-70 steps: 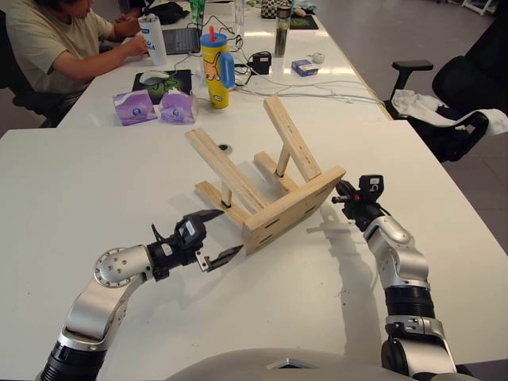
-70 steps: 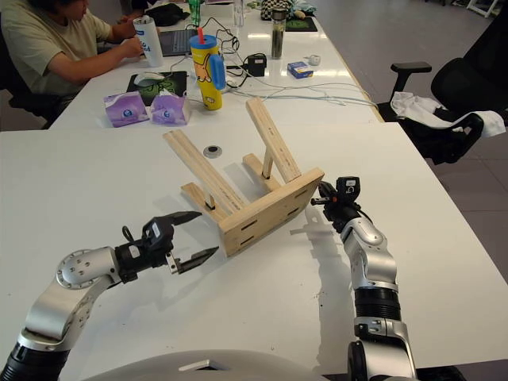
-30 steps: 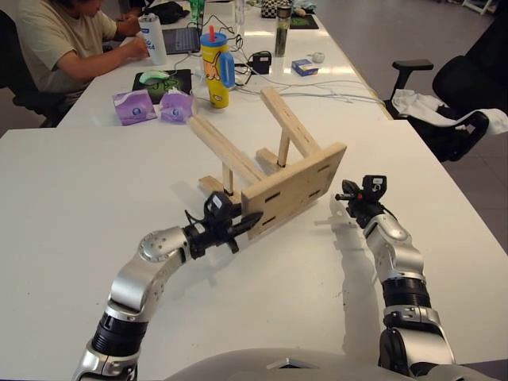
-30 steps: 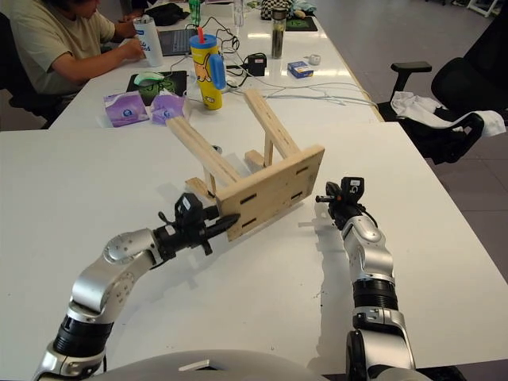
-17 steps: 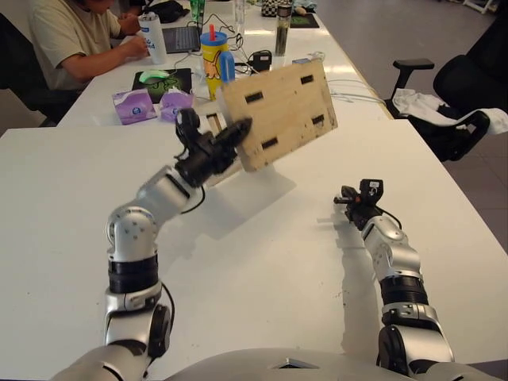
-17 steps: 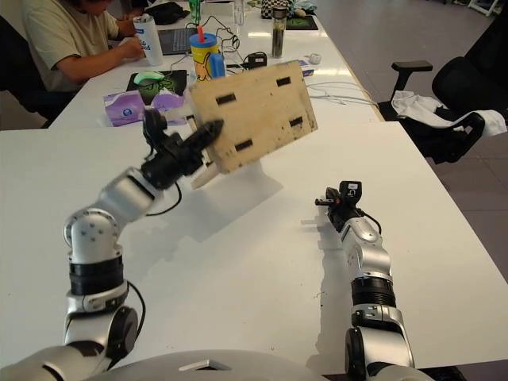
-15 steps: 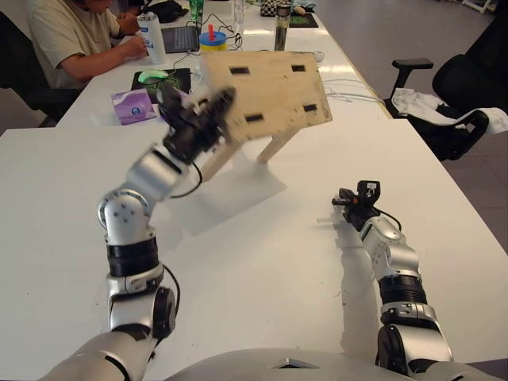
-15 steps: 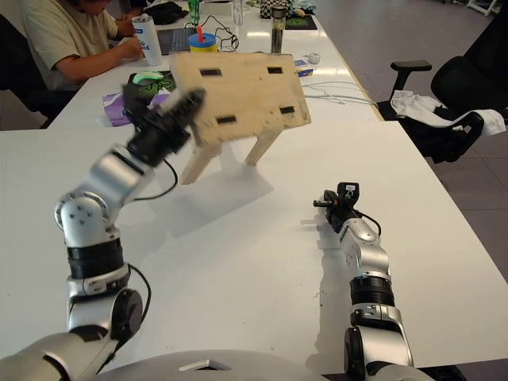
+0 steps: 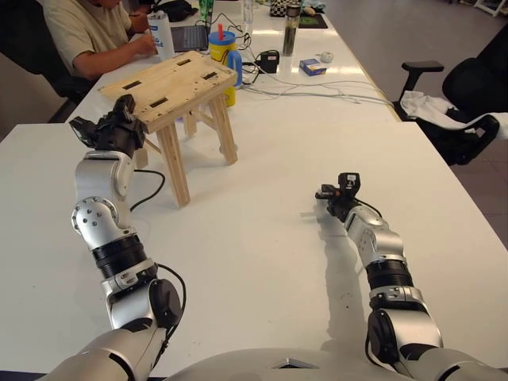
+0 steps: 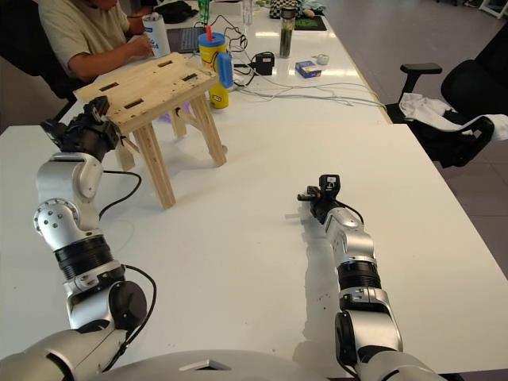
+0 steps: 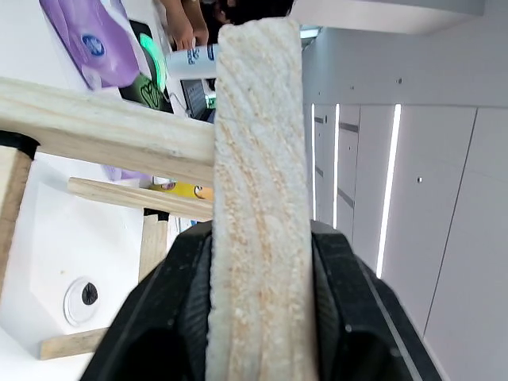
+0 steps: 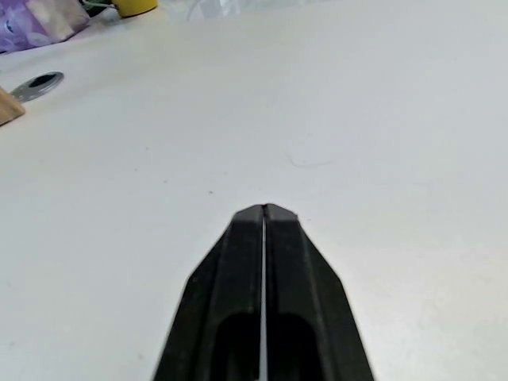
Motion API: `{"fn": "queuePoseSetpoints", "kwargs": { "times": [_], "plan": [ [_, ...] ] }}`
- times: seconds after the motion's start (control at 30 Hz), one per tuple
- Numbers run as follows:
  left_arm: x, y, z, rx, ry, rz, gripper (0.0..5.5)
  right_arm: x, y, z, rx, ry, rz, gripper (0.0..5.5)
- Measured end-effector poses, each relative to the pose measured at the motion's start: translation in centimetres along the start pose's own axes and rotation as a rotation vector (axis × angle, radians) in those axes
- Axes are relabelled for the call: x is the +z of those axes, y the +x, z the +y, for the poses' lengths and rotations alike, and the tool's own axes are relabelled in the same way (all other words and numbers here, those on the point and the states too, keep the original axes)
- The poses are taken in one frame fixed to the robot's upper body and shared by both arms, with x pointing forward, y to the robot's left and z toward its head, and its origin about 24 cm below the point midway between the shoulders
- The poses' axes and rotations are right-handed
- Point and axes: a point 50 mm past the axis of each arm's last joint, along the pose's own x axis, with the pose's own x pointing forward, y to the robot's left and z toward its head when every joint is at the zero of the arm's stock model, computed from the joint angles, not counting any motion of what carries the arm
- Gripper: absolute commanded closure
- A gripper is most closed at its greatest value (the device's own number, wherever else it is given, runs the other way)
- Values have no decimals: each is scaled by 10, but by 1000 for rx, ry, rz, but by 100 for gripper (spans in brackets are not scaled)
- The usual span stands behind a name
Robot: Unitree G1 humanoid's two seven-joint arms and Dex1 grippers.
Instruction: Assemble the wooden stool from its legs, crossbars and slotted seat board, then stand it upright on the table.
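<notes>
1. Left gripper: raised at the near-left corner of the stool, fingers pinching the edge of the seat board, one on each face, board end grain wedged between them.
2. Stool: upright on the far-left part of the white table, seat up and roughly level.
   - Pale, unfinished wood with visible grain.
   - Seat board rectangular, four dark slots through the top, two per row.
   - Legs flat slats, splayed outward, feet down on the table.
   - Crossbars thin, running between the legs below the seat.
3. Just behind the stool: yellow cup with blue handle and red straw, purple tissue pack, round cable grommet set into the table.
4. Right gripper: low on the table at centre-right, well apart from the stool, fingers pressed flat together, nothing between them, tips pointing across bare white tabletop.
5. Far right, off the table: black office chair with white cloth draped on it.
</notes>
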Motion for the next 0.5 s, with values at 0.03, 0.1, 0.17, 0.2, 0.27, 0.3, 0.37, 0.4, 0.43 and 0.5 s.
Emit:
{"fn": "queuePoseSetpoints", "kwargs": {
  "times": [0.03,0.1,0.17,0.2,0.27,0.3,0.37,0.4,0.43,0.5],
  "plan": [
    [-1,-1,2,0,-4,3,419,0,0,0,0,-1,2,550],
    [-3,-3,3,-11,2,9,379,-1,0,-1,-1,-3,10,550],
    [-4,-5,5,-19,19,18,348,-1,0,-1,-2,-11,15,550],
    [-5,-7,8,-16,26,23,334,-1,0,0,0,-14,19,550],
    [-4,-11,10,-40,26,11,300,-2,0,0,3,-23,26,550],
    [-3,-12,10,-46,26,7,285,-2,0,0,5,-24,28,550],
    [-2,-14,11,-63,25,-3,256,-3,0,1,9,-24,35,550],
    [-1,-15,11,-71,25,-9,240,-3,0,1,11,-27,38,550],
    [0,-16,11,-78,25,-15,228,-3,0,1,12,-31,41,550],
    [1,-20,11,-104,36,-26,195,-4,0,2,19,-32,47,550]
  ]
}}
